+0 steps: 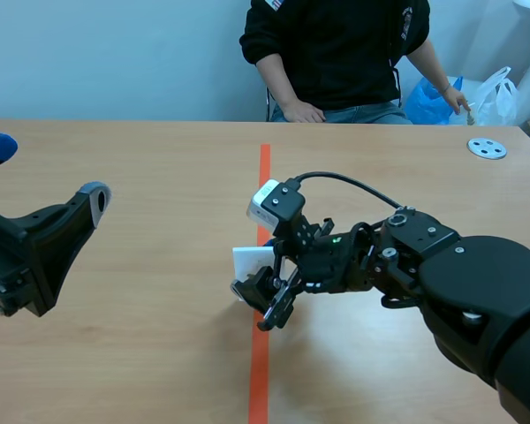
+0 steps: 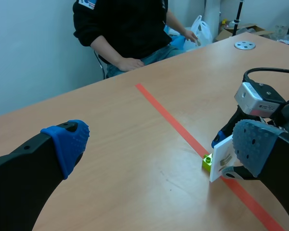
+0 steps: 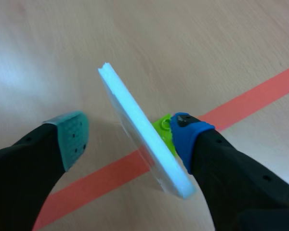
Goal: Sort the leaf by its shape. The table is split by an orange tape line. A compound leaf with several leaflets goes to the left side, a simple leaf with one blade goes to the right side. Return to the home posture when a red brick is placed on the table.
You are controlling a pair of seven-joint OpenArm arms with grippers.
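A white card (image 1: pixel 252 262) stands upright in a small green brick base (image 2: pixel 207 160) on the orange tape line (image 1: pixel 261 362). Its face (image 2: pixel 223 158) carries a small greyish print too small to read as a leaf shape. My right gripper (image 1: pixel 269 300) is low at the card and open. In the right wrist view the card (image 3: pixel 144 137) stands edge-on between its fingers: the blue pad (image 3: pixel 185 132) sits against the green base (image 3: pixel 163 129), and the teal pad (image 3: pixel 73 137) is well clear. My left gripper (image 1: pixel 46 175) hangs open over the left side, far from the card.
A person in a black top (image 1: pixel 336 53) sits across the table with hands off it. A grey disc (image 1: pixel 487 147) lies at the far right. Plastic bags (image 1: pixel 499 95) hang beyond the far edge. The tape line divides the wooden tabletop (image 1: pixel 141 336).
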